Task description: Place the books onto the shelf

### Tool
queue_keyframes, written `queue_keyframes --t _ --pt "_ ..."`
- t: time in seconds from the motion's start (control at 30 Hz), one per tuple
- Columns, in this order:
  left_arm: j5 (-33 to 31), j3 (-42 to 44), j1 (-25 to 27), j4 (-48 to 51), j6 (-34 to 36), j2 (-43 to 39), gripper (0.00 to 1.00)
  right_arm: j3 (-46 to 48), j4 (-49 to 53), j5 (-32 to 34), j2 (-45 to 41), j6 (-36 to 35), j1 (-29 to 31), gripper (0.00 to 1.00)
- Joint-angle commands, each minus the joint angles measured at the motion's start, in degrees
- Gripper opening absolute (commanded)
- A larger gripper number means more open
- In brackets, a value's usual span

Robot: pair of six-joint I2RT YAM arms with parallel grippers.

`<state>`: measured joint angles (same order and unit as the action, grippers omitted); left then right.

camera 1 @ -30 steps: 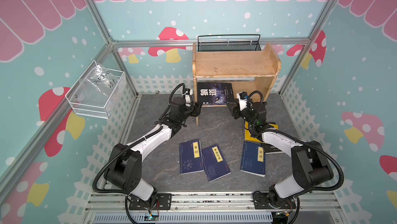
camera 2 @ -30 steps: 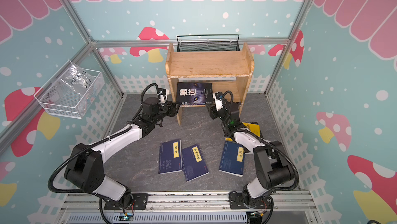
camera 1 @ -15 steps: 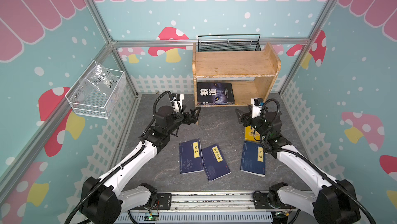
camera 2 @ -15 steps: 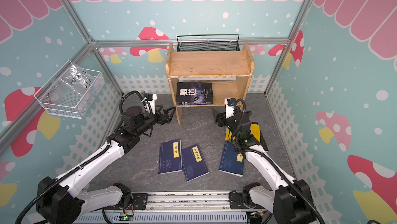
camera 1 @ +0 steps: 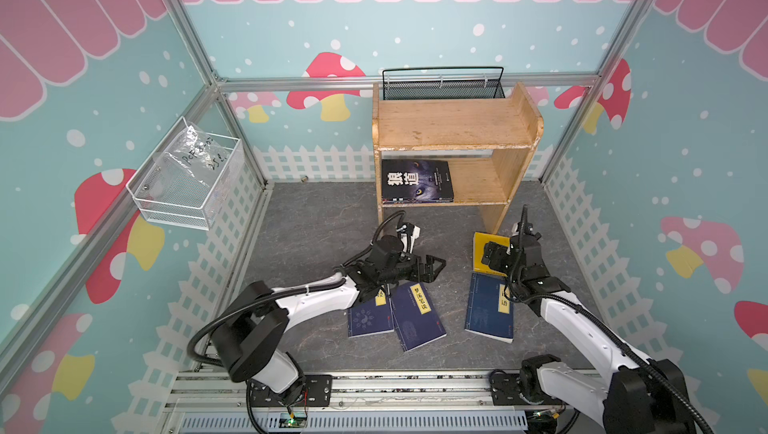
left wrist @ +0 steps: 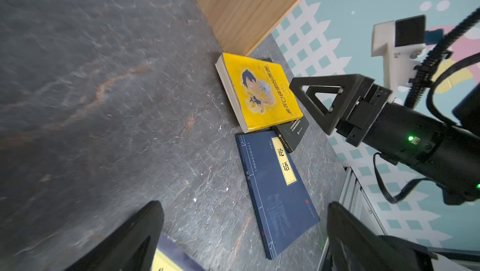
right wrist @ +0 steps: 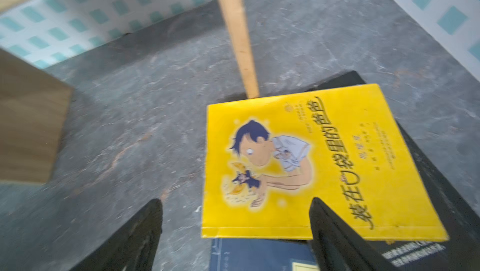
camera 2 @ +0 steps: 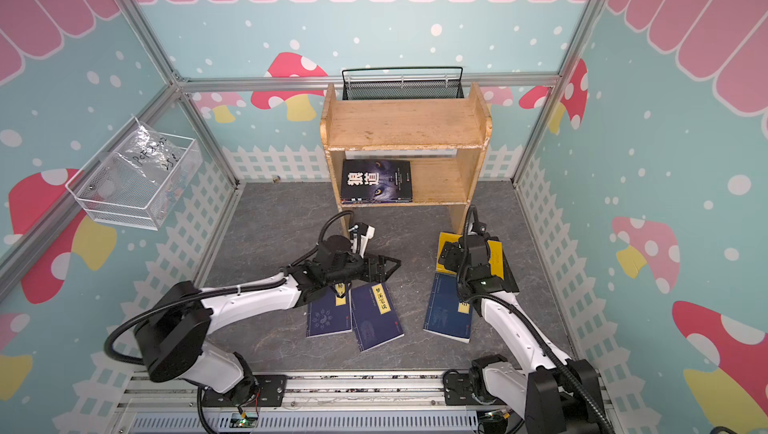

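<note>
- In both top views the shelf (camera 1: 453, 132) stands at the back of the table (camera 1: 316, 236). One dark book (camera 1: 417, 181) lies flat on its lower tier, and the upper tier is bare. Two overlapping navy books (camera 1: 415, 323) lie below the left arm, and a third navy book (camera 1: 490, 311) lies by the right arm.
- In the left wrist view the left pincer (left wrist: 244, 204) is spread wide and empty over the table. Ahead, the yellow book (left wrist: 259, 93) rests on a black book (left wrist: 293, 132) at the foot of the shelf's side panel.
- In the right wrist view the right pincer (right wrist: 235, 202) gapes wide and holds nothing. One finger stands over the yellow book's near edge. It is probably lining up on this book because it lies on top and has to be lifted first.
</note>
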<state>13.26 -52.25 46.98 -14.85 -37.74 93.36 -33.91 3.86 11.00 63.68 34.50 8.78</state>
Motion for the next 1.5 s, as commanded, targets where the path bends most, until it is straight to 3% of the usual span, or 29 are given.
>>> queue_keyframes --t 0.0,0.17,0.47,0.67,1.0,1.1,1.2,1.47 --pt "1.47 -7.22 1.90 -6.45 -8.00 7.77 1.00 -0.29 0.77 -1.08 2.34 2.10 -5.11 0.90" --pt "3.60 -18.20 3.06 -8.27 -13.13 20.68 1.00 -0.68 -2.95 -5.86 5.16 -1.46 -14.15 0.90" --pt "-1.01 -33.27 5.21 4.46 -16.23 33.82 0.99 -1.10 -6.67 -14.67 12.29 -6.15 -25.78 0.90" --pt "0.24 -39.41 5.68 6.77 -17.73 39.91 0.99 -1.33 -8.24 -19.66 17.93 -8.26 -26.53 0.87" --pt "4.63 -43.15 5.75 -0.89 -21.03 44.27 0.95 -0.97 -9.67 -27.40 23.87 -8.93 -26.61 0.76" --pt "5.35 -43.81 5.71 -2.54 -21.84 44.71 0.87 -0.38 -10.60 -28.97 23.95 -8.75 -26.53 0.75" --pt "4.98 -42.67 5.66 -4.12 -22.00 43.75 0.70 -0.04 -11.11 -30.63 23.61 -8.19 -26.54 0.74" --pt "3.31 -34.17 4.98 -9.90 -21.29 36.81 0.11 1.70 -12.59 -37.52 19.24 -6.49 -26.44 0.71"
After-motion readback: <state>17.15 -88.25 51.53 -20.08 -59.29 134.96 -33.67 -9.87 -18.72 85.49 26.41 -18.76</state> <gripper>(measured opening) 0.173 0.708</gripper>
